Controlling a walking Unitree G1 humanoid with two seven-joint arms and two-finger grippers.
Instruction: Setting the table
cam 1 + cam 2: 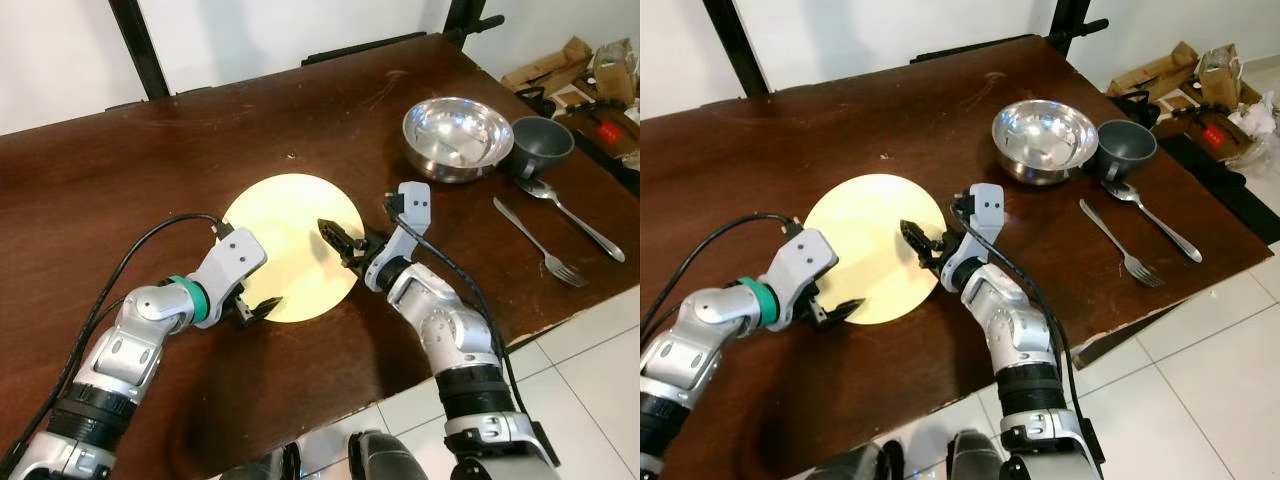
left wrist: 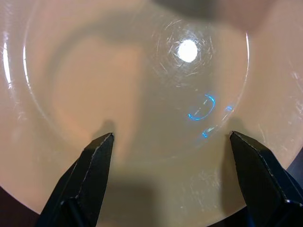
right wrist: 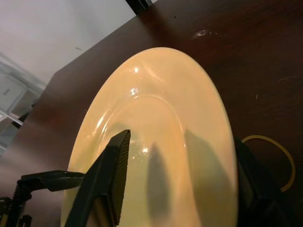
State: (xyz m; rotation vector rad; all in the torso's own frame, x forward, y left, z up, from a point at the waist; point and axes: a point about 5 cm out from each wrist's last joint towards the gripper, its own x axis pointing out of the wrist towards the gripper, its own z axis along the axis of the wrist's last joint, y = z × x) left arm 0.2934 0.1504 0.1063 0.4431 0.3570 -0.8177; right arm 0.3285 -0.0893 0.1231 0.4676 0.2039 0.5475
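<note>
Bright, sharp (wrist views perhaps soft)

glossy pale yellow plate, fine scratches; dark polished wood table; shiny steel bowl upper right; matt grey cup; polished metal fork, spoon.

This looks like a dining corner in a home. A dark wooden worktop stands on a white tiled floor against a plain pale wall. Beyond the right end effector sit a steel bowl, a grey cup, a spoon and a fork. Cardboard boxes clutter the floor past the worktop's far corner.
</note>
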